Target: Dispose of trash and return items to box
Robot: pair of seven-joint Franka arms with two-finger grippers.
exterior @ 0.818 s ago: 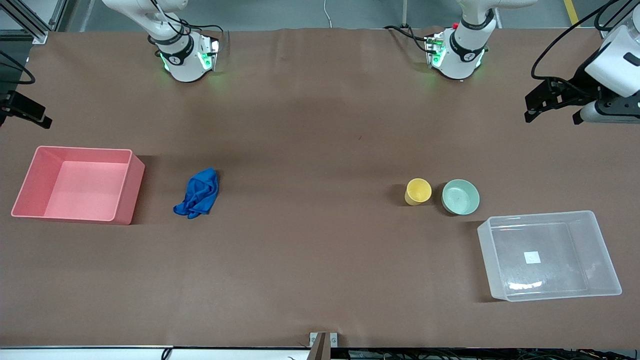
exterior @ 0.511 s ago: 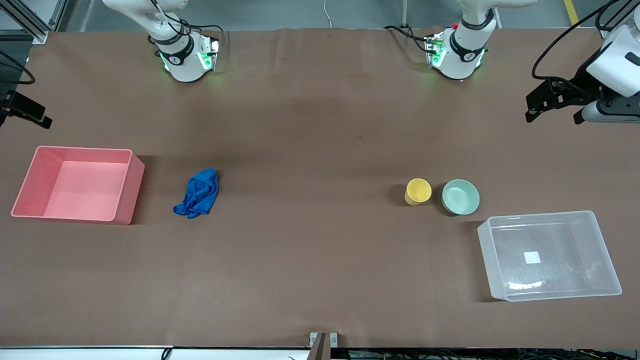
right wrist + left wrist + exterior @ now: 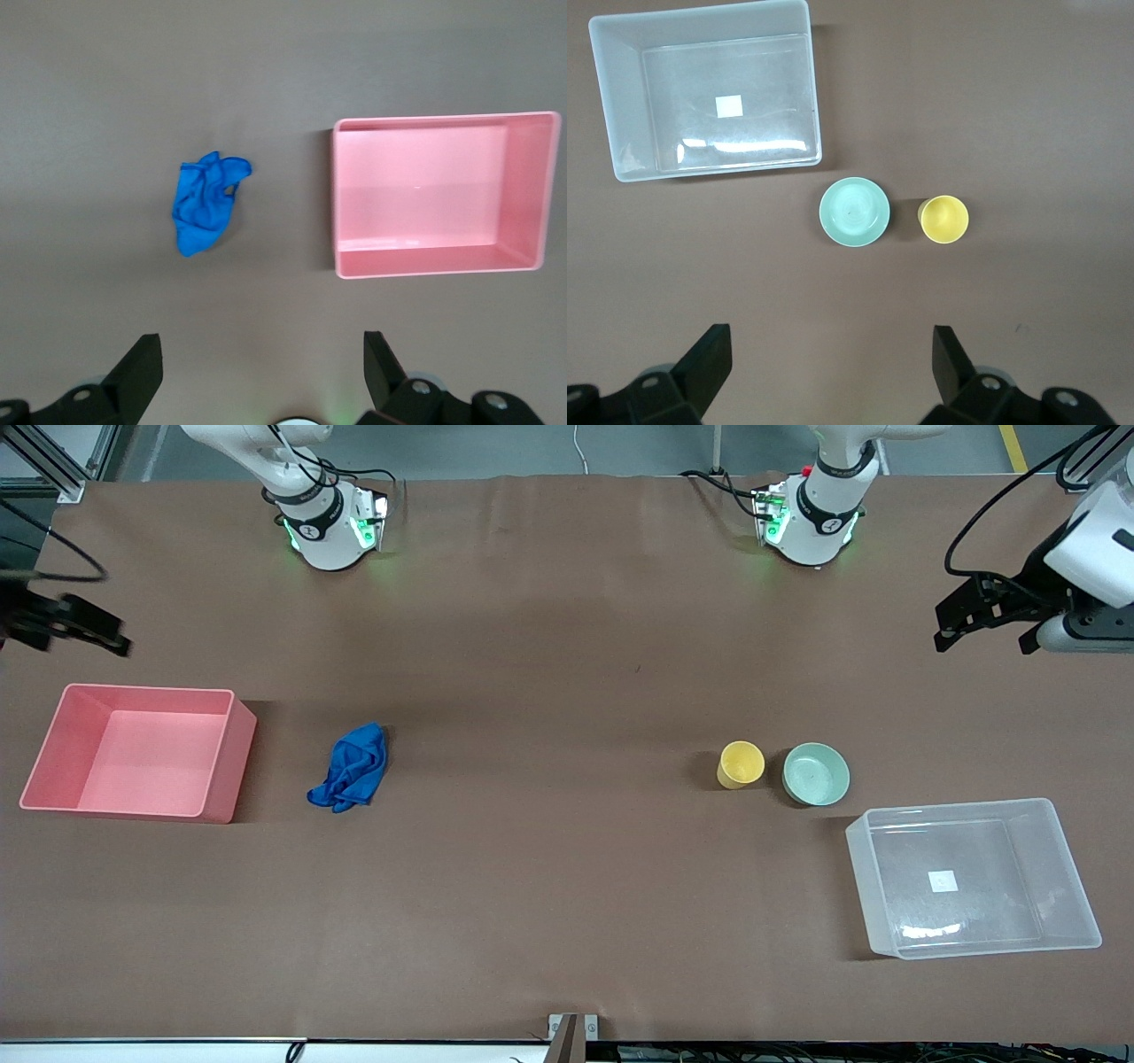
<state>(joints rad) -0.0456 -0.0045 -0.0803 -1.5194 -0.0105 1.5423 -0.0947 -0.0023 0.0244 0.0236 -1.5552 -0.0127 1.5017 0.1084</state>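
**Brown table, both grippers spread and high at the ends**

Brown matte paper is covering the whole table [image 3: 567, 646], leaving wide bare room around everything. Lying crumpled and soft, the blue rag [image 3: 350, 768] is sitting just beside the pink bin [image 3: 221, 766], apart from it, toward the right arm's end. Toward the left arm's end, the yellow cup [image 3: 741, 763] and the mint bowl [image 3: 816, 773] are standing upright close together, not touching, with the clear tub [image 3: 1067, 872] nearer the front camera, a white sticker [image 3: 943, 881] on its bottom. Hanging spread and empty, the right gripper [image 3: 75, 627] is hovering over the table edge by the bin; the left gripper [image 3: 983, 615] is likewise hovering spread over bare table at its end.
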